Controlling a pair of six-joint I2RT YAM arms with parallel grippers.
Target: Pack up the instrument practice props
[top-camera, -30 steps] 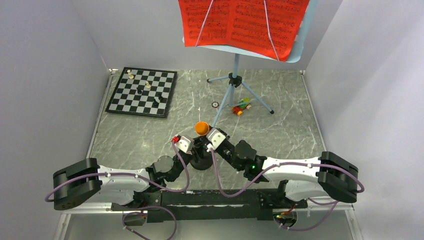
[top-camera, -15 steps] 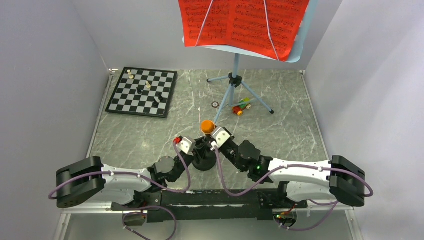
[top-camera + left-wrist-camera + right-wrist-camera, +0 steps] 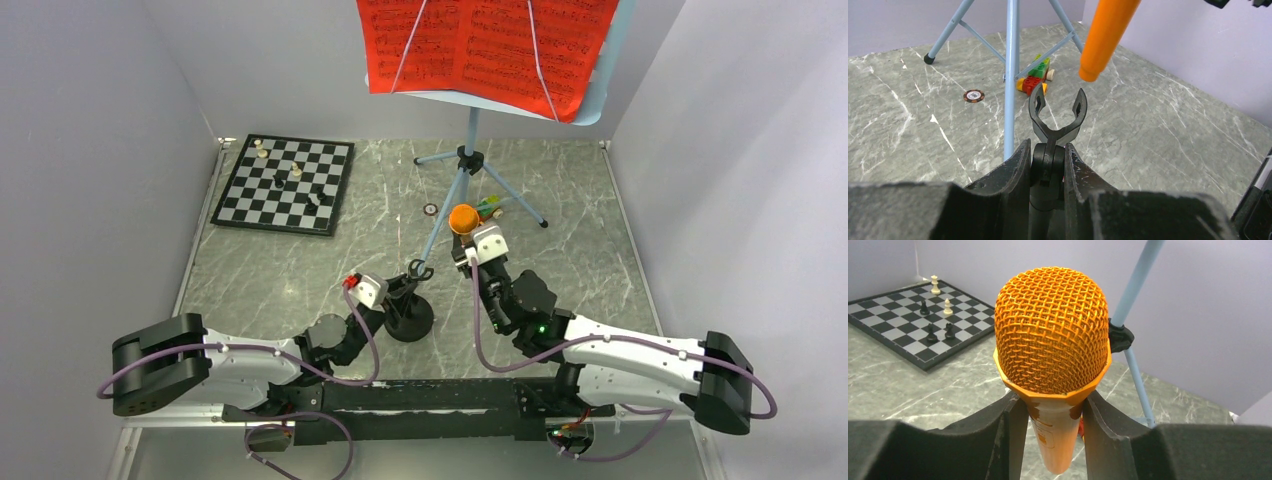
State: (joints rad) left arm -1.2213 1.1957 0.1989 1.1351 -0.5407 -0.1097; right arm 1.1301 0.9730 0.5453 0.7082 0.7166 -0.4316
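Clarifying overhead, wrist views show left end effector [image 3: 1047, 152] clamping stand [image 3: 1057, 131], right end effector [image 3: 1050, 412] clamping orange microphone [image 3: 1052, 330].

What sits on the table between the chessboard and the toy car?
In the top view, a small round token and one leg of the light-blue music stand lie between the chessboard and the toy car.

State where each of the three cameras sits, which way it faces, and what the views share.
Top external: above and behind the bases, looking down on the table; both arms show.
Left wrist: on the left gripper, looking past the clip of the black stand toward the toy car; its fingers show.
Right wrist: on the right gripper, facing the chessboard; fingers clamp the orange microphone.
Shared: the microphone and light-blue music stand appear in all three.
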